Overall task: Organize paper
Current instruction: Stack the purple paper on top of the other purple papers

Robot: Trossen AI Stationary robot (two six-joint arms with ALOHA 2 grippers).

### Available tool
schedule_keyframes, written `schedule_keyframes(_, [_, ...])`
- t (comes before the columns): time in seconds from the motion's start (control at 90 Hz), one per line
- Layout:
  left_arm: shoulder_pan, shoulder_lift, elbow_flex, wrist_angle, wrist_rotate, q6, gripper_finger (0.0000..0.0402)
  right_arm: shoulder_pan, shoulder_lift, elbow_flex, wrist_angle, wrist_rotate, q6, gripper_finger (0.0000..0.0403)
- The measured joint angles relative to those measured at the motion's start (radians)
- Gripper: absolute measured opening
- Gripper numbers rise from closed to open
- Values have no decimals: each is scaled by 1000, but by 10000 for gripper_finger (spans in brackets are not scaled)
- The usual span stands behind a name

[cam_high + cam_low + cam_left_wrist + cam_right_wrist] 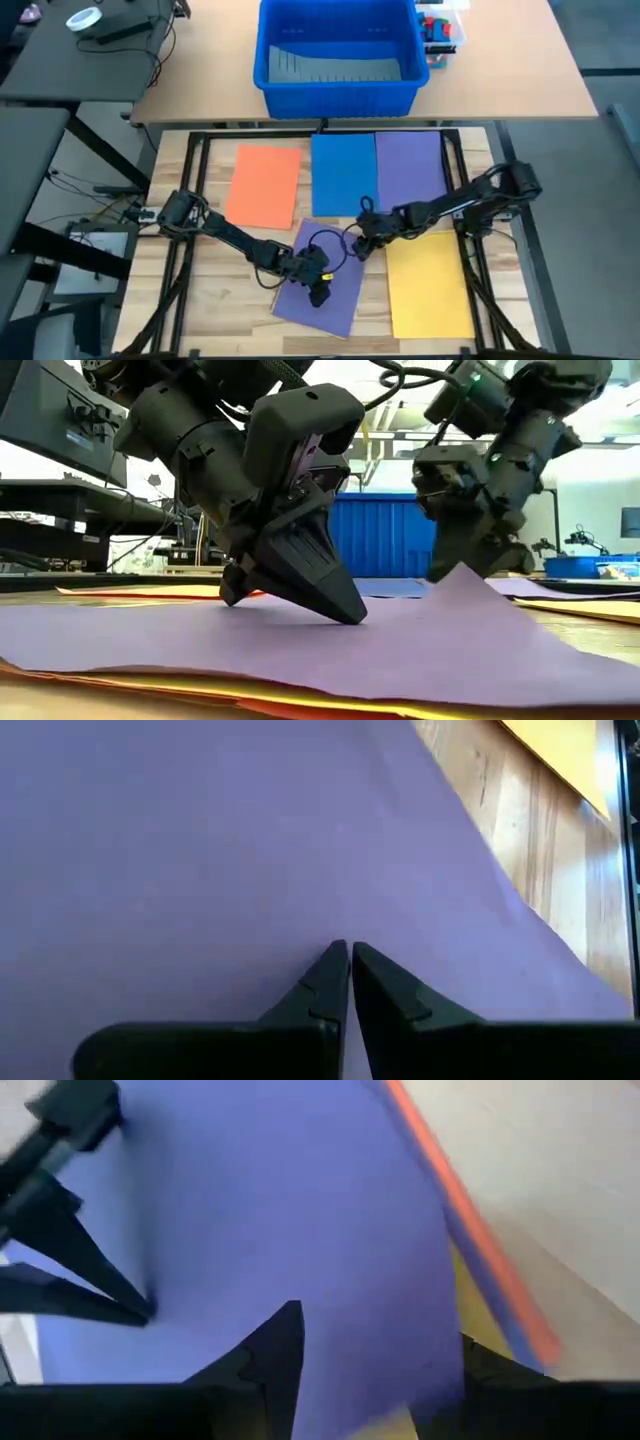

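Paper is what I'm sorting: a purple sheet (pixel 322 290) tops a small pile at the near middle of the tabletop (pixel 215 290), with yellow and orange edges peeking out beneath it in the low view. Orange (pixel 264 187), blue (pixel 343 174) and purple (pixel 410 172) sheets lie flat side by side farther back, and a yellow sheet (pixel 430 283) sits just beside the pile. My left gripper (pixel 349 952) presses its tip onto the top sheet, jaws together with nothing between them. My right gripper (pixel 470 565) is at the sheet's far corner, which peaks up off the pile; its jaws stand apart around that lifted edge, not visibly clamped. My worry is a crease or tear: if the right arm pulls while the left pins hard, the thin sheet could buckle. Easing the pin too early could drag the sheets below askew. A blue bin (pixel 337 60) waits behind.
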Motion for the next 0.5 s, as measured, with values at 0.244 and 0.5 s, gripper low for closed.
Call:
schedule_keyframes(0.244, [0,-12,-1,-2,27,13,6,-1,-39,43,-195,-20,-133,9])
schedule_keyframes(0.5, [10,-169,-3,-107,94,131,6,-96,-265,182,-665,-17,-330,0])
